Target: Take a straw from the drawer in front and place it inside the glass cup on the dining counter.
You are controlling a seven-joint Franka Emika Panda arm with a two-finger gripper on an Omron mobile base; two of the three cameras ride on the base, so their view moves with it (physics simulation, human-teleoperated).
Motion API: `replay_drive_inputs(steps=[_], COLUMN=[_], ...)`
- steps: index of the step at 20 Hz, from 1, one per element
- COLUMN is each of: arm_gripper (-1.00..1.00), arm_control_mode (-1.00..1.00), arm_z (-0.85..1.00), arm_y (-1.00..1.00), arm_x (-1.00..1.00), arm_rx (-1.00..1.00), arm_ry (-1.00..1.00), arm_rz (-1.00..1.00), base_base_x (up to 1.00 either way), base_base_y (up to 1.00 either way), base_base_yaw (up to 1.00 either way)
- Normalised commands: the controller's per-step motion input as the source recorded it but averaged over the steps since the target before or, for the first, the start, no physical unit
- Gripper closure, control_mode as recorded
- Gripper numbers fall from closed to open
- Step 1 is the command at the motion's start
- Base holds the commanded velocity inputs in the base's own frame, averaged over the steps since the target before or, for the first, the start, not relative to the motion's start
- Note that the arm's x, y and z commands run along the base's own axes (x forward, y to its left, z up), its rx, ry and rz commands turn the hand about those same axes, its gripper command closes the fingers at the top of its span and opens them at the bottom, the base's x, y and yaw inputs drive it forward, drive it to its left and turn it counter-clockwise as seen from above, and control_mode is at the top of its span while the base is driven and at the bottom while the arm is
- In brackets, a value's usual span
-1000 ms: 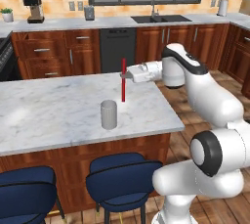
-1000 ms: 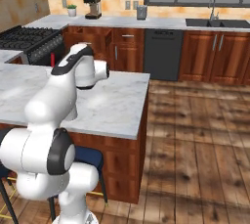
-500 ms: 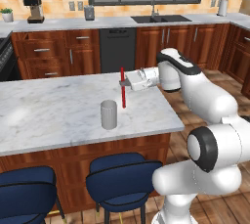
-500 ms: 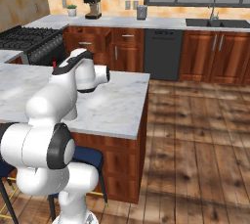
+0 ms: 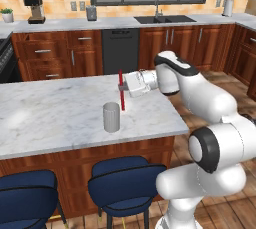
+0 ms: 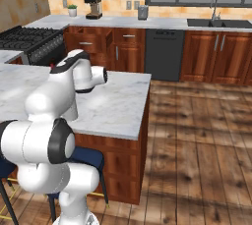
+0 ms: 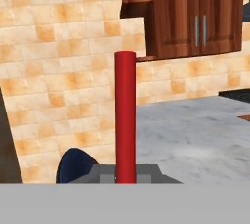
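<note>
The straw [image 5: 121,90] stands upright in my claw [image 5: 123,88], which is clenched on it at about mid-length; in the hand view the straw [image 7: 125,123] rises straight from between the finger tips. It hangs over the marble bench [image 5: 55,115], its lower end just beside and slightly behind the glass cup [image 5: 111,117], outside the rim. The cup stands upright on the bench near the front edge. My arm reaches in from the right, forearm level. Two blue stools [image 5: 127,180] sit below the bench edge. A coffee machine [image 5: 34,9] stands on the far worktop.
</note>
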Motion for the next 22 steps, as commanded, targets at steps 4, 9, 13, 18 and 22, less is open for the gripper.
replay_drive_inputs(steps=[4,9,13,18,22], arm_gripper=[1.0,1.0,1.0,1.0,1.0], arm_control_mode=[-1.0,-1.0,-1.0,-1.0,-1.0], arm_z=[-0.01,-0.15,-0.2,-0.15,-0.14], arm_y=[0.14,0.06,0.02,0.04,0.09], arm_x=[0.2,0.19,0.21,0.3,0.36], arm_rx=[0.0,-0.02,-0.03,-0.02,-0.01], arm_ry=[-0.08,-0.03,0.0,0.0,0.0], arm_rz=[0.0,0.0,0.0,0.0,0.0], base_base_x=[0.0,0.0,0.0,0.0,0.0], base_base_y=[0.0,0.0,0.0,0.0,0.0], base_base_yaw=[0.0,0.0,0.0,0.0,0.0])
